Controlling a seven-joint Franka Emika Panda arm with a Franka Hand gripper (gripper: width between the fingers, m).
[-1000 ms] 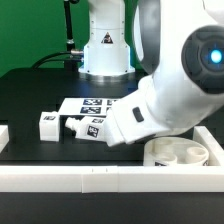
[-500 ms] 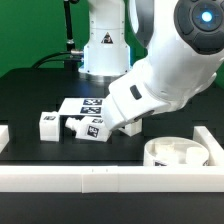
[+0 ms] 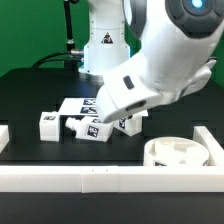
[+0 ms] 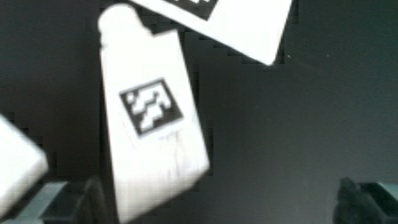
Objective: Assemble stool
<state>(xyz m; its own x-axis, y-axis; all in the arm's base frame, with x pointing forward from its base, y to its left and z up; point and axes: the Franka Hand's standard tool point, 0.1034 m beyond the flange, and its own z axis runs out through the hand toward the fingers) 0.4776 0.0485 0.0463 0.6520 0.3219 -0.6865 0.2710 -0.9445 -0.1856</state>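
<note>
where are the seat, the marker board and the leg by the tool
seat [image 3: 162,153], exterior view, top rim
marker board [image 3: 74,104], exterior view, top face
leg [image 4: 157,105], wrist view, its square tag

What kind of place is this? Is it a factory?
Probably a robot test lab, not a factory: one robot arm hangs over a black table fenced by white rails, and the loose stool legs carry black-and-white square tags.

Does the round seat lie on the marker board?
No, the seat lies beside the white rail, well apart from the marker board.
</note>
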